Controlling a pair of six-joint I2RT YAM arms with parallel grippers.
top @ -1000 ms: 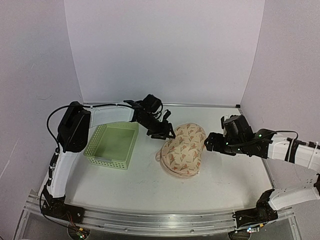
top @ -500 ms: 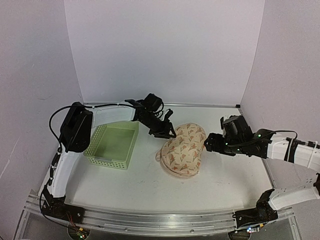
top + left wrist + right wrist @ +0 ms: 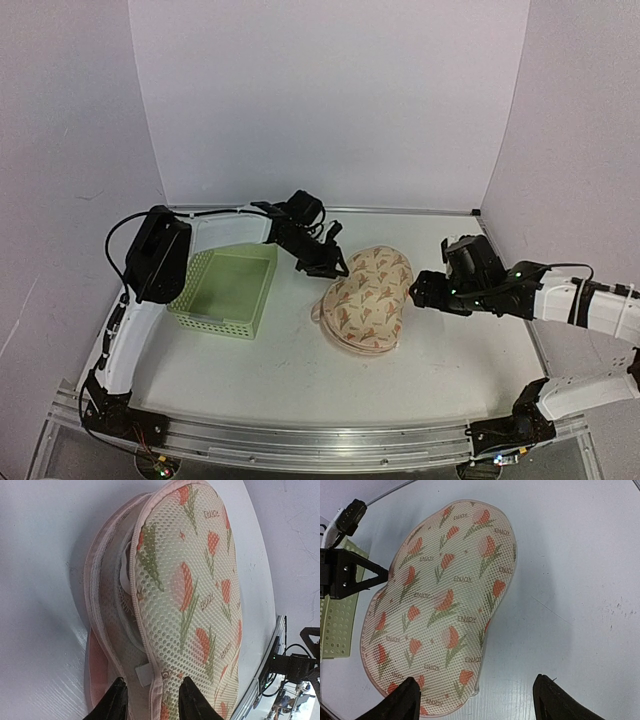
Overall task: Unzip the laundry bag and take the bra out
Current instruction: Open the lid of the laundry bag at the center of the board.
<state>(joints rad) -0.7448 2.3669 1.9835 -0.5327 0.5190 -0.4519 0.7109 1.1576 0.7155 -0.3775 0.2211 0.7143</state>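
The laundry bag lies flat on the white table, about midway between the two arms, its tulip-printed mesh face turned up and its pale pink zip edging running round the rim. The light green basket stands well apart to its left.

The left gripper sits low at the bag's far-left end. In the left wrist view its two black fingers are parted only a little, one on each side of the pink edging, with a small white tab lying in the gap between them. They hold nothing, and whether the tips actually touch the fabric cannot be told. Something pale shows through the mesh side wall (too blurred to name), and it is not clear from these views whether the zip has been opened at all.

The right gripper hovers just beside the bag's right-hand edge. Its fingers are spread wide with nothing between them, and the nearest lobe of the bag reaches just into the space in front of them. The right wrist view also shows the left gripper's black tip against the bag's opposite end.
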